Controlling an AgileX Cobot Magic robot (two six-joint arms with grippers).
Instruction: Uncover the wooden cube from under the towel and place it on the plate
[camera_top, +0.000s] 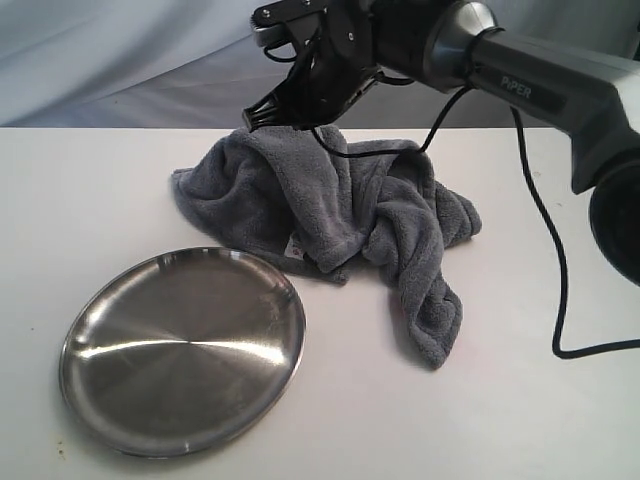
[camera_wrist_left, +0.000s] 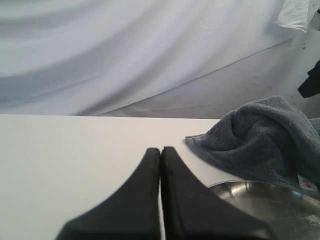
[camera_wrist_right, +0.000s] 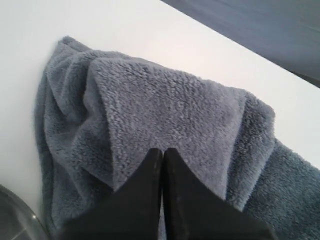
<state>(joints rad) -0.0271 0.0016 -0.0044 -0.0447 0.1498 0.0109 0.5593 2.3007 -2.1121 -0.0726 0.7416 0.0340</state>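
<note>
The dark grey towel (camera_top: 330, 200) lies bunched in a mound on the white table, its white tag (camera_top: 294, 247) facing the plate. The wooden cube is hidden; none of it shows in any view. The steel plate (camera_top: 150, 400) sits front left, its rim just touching the towel's edge. My right gripper (camera_top: 258, 117) hovers shut at the towel's far top edge, fingertips close over the plush (camera_wrist_right: 165, 105); nothing shows between its jaws. The left gripper (camera_wrist_left: 160, 149) is shut and empty, high over bare table beside the plate (camera_wrist_left: 260, 197) and towel (camera_wrist_left: 265, 135).
A black cable (camera_top: 545, 250) hangs from the right arm (camera_top: 560, 90) and loops down onto the table at the right. A pale draped backdrop (camera_wrist_left: 125, 55) stands behind the table's far edge.
</note>
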